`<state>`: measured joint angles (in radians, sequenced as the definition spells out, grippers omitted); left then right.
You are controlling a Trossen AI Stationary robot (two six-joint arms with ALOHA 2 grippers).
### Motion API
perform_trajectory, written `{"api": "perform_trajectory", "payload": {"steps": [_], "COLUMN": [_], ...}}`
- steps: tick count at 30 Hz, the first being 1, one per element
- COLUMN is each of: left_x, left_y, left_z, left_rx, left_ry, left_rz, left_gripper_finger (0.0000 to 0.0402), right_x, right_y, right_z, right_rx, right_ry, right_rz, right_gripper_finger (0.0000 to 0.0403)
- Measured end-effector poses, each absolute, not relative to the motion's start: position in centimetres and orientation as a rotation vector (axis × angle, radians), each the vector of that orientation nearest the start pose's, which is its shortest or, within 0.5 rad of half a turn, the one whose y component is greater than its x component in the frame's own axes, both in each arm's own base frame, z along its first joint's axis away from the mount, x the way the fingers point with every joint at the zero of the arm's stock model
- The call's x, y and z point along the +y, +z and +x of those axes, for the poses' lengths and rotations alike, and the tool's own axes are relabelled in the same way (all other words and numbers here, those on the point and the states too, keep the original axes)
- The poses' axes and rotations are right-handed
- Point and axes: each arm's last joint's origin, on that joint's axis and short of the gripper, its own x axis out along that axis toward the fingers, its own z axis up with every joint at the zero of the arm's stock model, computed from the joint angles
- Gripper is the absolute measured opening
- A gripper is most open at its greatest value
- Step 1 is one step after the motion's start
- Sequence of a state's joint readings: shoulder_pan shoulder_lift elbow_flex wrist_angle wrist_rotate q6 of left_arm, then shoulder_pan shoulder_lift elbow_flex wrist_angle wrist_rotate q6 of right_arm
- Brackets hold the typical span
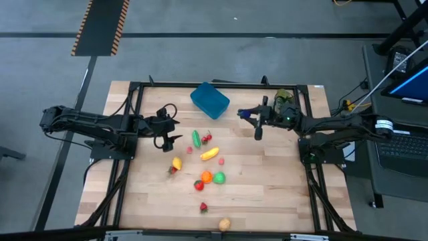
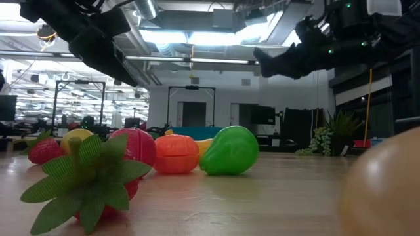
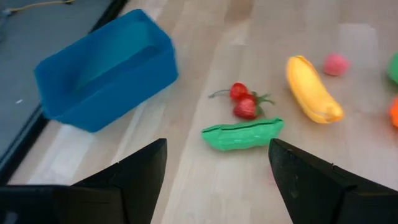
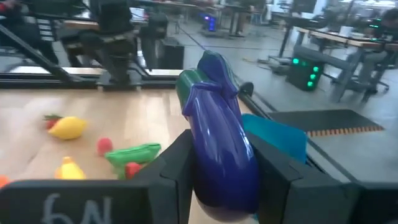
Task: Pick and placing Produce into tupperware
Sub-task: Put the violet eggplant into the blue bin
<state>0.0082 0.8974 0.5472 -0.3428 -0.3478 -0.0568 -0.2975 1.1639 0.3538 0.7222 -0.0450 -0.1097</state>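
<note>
Right tool (image 4: 217, 174) grasps a purple eggplant (image 4: 221, 149) above the bench (image 1: 267, 194) — left tool (image 1: 165, 139) spread, holding nothing.

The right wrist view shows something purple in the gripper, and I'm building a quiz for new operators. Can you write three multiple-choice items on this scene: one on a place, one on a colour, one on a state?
1. Where does the blue tupperware sit?
A. far side of the table, behind the produce
B. near edge
C. under the left arm

2. What colour is the pea pod?
A. red
B. green
C. yellow

3. What is the right gripper doing?
A. hanging open and empty
B. gripping a banana
C. gripping a purple eggplant

Answers:
1 A, the high view shows it at the far edge beyond the scattered toys.
2 B, the left wrist view shows it green beside the cherries.
3 C, its fingers clamp the eggplant in the right wrist view.
</note>
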Motion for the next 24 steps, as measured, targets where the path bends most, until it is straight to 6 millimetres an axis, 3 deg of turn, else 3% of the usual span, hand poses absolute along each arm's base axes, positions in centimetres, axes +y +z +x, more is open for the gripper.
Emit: {"api": "perform_trajectory", "payload": {"steps": [9,24], "left_x": [1.2,1.2], "left_y": [22.2,22.1], "left_z": [17.9,17.8], "left_rx": [0.672,0.685], "left_ry": [0.397,0.397], "left_rz": [0.064,0.067], "left_gripper_finger": [0.0275,0.0275], "right_x": [-8.0,-14.5], "right_y": [19.5,19.6], "right_z": [25.3,31.3], "right_rx": [0.178,0.363], "right_ry": [-0.262,-0.187], "right_rz": [-0.130,-0.077], "right_gripper_finger": [0.0122,0.0122]}}
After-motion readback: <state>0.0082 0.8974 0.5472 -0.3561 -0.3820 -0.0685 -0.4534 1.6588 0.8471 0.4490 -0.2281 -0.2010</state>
